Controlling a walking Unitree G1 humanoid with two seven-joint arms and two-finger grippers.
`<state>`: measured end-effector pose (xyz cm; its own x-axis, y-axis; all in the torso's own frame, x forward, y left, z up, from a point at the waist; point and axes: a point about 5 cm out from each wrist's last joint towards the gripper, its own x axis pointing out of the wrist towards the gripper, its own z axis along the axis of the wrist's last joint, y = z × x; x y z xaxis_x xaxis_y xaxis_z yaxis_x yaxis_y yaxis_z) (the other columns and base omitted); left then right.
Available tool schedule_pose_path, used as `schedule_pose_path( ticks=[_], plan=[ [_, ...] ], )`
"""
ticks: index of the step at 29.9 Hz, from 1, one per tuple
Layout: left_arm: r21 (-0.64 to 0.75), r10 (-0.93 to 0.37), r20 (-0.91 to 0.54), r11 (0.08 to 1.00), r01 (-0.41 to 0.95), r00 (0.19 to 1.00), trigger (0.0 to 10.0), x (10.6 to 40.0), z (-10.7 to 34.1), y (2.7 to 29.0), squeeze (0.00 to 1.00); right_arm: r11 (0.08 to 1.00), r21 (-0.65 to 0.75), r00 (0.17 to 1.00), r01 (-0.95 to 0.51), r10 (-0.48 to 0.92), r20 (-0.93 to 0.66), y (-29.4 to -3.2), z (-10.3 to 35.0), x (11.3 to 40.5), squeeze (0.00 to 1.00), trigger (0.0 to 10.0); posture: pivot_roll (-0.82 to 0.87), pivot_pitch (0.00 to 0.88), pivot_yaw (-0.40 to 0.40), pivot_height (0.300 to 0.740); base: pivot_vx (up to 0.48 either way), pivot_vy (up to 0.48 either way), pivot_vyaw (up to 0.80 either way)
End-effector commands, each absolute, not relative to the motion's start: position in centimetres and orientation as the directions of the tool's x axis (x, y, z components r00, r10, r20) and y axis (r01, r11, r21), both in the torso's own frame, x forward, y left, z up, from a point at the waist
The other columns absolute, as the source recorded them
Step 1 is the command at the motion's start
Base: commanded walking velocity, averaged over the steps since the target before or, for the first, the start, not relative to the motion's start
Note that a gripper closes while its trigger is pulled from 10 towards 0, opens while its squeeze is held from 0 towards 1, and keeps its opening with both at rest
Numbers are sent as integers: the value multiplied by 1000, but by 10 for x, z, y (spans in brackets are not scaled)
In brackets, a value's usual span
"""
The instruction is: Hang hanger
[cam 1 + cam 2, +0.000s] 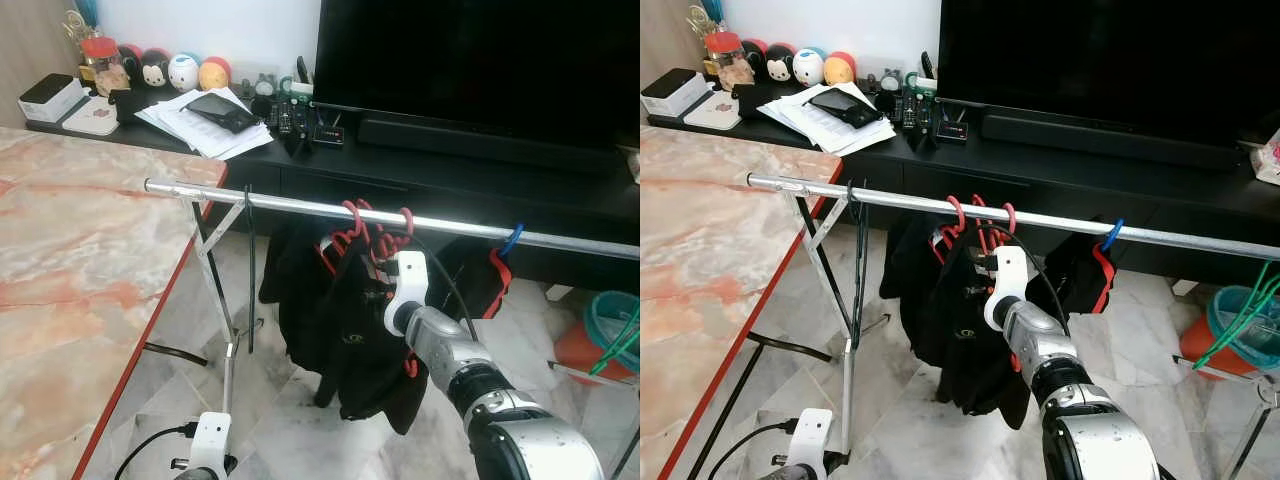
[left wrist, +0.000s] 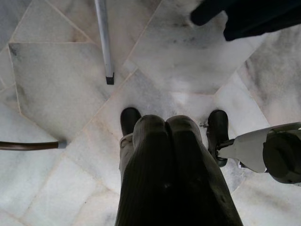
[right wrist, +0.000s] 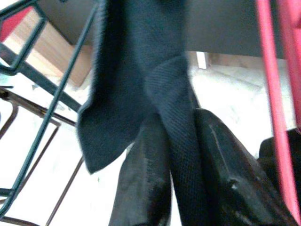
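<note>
A silver rail [image 1: 290,204] crosses in front of the TV console. Several red hangers [image 1: 356,218] hook over it, carrying dark garments [image 1: 345,340]; a blue hanger hook [image 1: 512,238] sits further right. My right gripper [image 1: 380,270] reaches into the garments just below the red hooks. In the right wrist view its fingers [image 3: 141,179] are shut on a fold of dark cloth [image 3: 176,108], with a red hanger bar [image 3: 269,70] beside them. My left gripper [image 2: 165,123] hangs low, shut and empty, pointing at the marble floor.
A marble table with a red edge [image 1: 80,280] stands at my left. The rack's leg [image 1: 232,330] drops to the floor. A black console [image 1: 450,170] with a TV stands behind the rail. A teal basket with a green hanger [image 1: 615,335] is at the right.
</note>
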<state>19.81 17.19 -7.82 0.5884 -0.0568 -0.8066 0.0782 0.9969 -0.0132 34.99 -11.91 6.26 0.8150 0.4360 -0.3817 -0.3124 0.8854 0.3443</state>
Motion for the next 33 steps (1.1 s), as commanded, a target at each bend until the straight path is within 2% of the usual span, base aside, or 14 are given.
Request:
schedule_pose_path(
  ticks=[1, 14, 20, 29, 30, 33],
  plan=[
    [-22, -57, -823, 997, 70, 565, 10000, 191, -82, 172, 0, 894, 343, 821, -286, 414, -393, -126, 58, 348, 0, 0, 44, 85, -106, 740, 0, 0, 0],
    [-18, -56, -824, 997, 73, 564, 10000, 191, -82, 172, 0, 904, 313, 850, -292, 395, -349, -129, 64, 351, 0, 0, 43, 84, -99, 740, 0, 0, 0],
    [-10, -68, -825, 994, 106, 562, 10000, 191, -82, 172, 0, 890, 295, 890, -348, 413, -193, -130, 80, 356, 0, 0, 33, 84, -93, 740, 0, 0, 0],
    [-8, -72, -826, 993, 117, 559, 10000, 191, -82, 172, 0, 869, 289, 882, -401, 451, -134, -131, 75, 346, 0, 0, 29, 87, -88, 740, 0, 0, 0],
    [-7, -73, -827, 993, 121, 558, 10000, 191, -82, 173, 0, 873, 279, 883, -399, 448, -140, -134, 71, 341, 0, 10000, 28, 88, -86, 740, 0, 0, 0],
    [-5, -73, -827, 992, 123, 557, 10000, 191, -82, 173, 0, 878, 267, 886, -398, 443, -135, -139, 65, 332, 0, 10000, 23, 91, -83, 740, 0, 0, 0]
  ],
)
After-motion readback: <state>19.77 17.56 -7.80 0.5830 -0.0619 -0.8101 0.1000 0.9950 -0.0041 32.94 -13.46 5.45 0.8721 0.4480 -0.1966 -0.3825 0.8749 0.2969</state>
